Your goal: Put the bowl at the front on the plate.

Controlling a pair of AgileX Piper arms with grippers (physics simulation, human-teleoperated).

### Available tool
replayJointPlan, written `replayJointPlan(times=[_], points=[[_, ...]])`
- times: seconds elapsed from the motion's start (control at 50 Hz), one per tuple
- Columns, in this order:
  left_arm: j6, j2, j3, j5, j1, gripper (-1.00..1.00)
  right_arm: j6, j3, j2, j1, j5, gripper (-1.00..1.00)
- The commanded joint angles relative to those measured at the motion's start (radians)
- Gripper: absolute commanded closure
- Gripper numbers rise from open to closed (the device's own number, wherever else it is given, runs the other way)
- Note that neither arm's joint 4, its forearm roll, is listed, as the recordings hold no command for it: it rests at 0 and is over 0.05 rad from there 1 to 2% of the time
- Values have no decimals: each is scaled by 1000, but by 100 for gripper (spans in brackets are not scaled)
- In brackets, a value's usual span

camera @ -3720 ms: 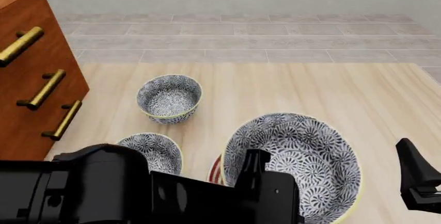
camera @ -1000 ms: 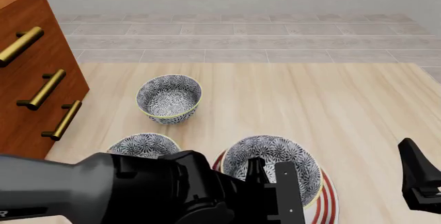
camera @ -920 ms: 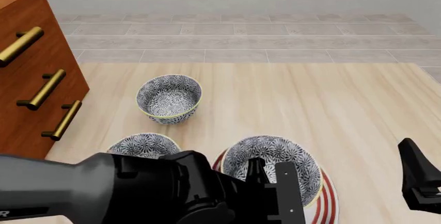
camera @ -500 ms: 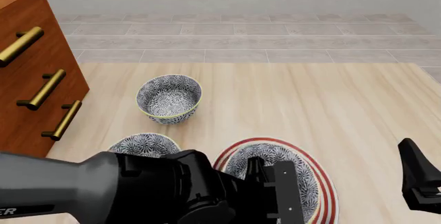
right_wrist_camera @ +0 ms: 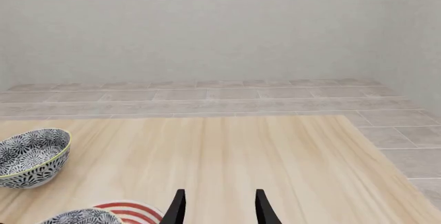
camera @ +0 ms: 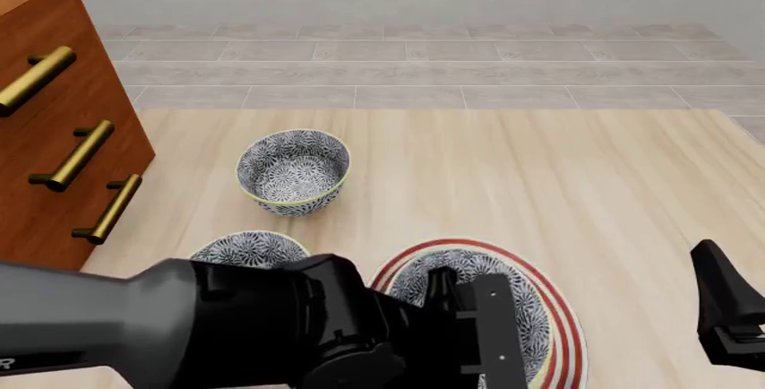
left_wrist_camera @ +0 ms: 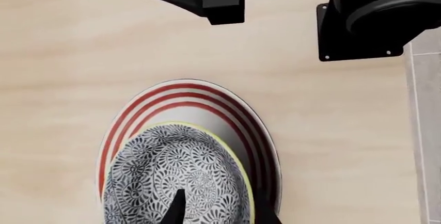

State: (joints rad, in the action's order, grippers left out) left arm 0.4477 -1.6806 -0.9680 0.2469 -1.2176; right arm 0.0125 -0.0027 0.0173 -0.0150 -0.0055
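The bowl (camera: pixel 508 304) with its blue-and-white floral pattern sits on the plate (camera: pixel 564 322), whose red rings show around it. In the left wrist view the bowl (left_wrist_camera: pixel 172 177) lies off-centre on the plate (left_wrist_camera: pixel 206 100). My left gripper (left_wrist_camera: pixel 220 216) is open, with one fingertip (left_wrist_camera: pixel 176 208) inside the bowl and the other outside its rim. The left arm (camera: pixel 239 326) hides the bowl's near side in the front view. My right gripper (right_wrist_camera: pixel 220 208) is open and holds nothing. It hangs at the table's right (camera: pixel 726 313), apart from the plate.
Two look-alike bowls stand on the table, one farther back (camera: pixel 293 170) and one left of the plate (camera: pixel 245 249). A wooden drawer cabinet (camera: pixel 60 120) with brass handles lines the left side. Dark arm bases (left_wrist_camera: pixel 375 15) show beyond the plate.
Earlier the bowl came down with my left gripper onto the plate, so the red rings now show around it. The right arm has not moved.
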Motion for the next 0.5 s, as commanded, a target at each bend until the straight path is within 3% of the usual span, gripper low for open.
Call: replayJointPlan(times=[0.02,0.5], points=[[-8,31,-17,28,-16,-100,-3,-1,5,-1,-5,-100],[1,216,-139,195,-12,-100,-25,-2,-3,3,7,-100]])
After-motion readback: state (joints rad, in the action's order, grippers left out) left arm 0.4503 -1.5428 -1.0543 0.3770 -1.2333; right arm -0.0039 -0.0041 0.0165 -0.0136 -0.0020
